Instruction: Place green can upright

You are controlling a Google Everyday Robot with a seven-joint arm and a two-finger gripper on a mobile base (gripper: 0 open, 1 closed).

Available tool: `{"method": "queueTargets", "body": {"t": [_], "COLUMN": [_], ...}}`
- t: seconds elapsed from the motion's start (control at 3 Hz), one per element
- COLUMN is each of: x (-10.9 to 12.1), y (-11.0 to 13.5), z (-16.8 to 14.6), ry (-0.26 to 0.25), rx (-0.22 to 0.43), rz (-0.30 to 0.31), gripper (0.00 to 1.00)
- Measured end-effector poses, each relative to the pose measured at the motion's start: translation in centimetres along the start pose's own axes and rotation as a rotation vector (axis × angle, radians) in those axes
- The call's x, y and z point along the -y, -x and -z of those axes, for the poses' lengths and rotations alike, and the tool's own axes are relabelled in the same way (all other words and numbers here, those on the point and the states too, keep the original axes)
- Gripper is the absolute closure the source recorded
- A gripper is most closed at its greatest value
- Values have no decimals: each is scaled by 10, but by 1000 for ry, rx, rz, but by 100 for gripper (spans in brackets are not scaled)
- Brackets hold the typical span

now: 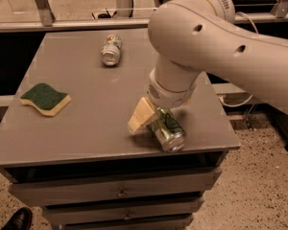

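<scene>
leaning down over the front right part of the table (93, 121), the pale arm (216, 37) put its pincer (149, 121) low at the surface, right against the green can (167, 129). the green can lay on its side, its silver end turned toward the front edge and slightly to the right, close to the table's front right corner. the pincer's beige pad sat tight along the can's left flank, but the far side was hidden by the wrist and the can itself, so it could not be told whether the pincer was clenched on the can or released. a second can (111, 49), white-silver, lay on its side well apart near the back edge, and a green and yellow sponge (44, 98) rested near the left edge.

the main hazard seemed to be the edge: the can was round and lying where a sideways nudge could have rolled it off the front of the table. a weak or off-centre hold could have let the slick metal slip while being tipped up. setting it down tilted could have toppled it again.
</scene>
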State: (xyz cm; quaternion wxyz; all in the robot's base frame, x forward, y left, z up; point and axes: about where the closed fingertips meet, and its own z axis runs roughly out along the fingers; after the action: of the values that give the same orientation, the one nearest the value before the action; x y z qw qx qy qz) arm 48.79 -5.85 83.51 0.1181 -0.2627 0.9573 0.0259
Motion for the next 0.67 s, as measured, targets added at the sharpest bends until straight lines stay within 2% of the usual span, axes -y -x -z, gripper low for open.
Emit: {"method": "queueTargets", "body": {"t": [0.33,0.67], "x": [-1,-1], "y": [9,16], "z": [3,7], "ry": [-37,-52], "rx": [0,9], "rz": [-30,-35], "gripper": [43,65]}}
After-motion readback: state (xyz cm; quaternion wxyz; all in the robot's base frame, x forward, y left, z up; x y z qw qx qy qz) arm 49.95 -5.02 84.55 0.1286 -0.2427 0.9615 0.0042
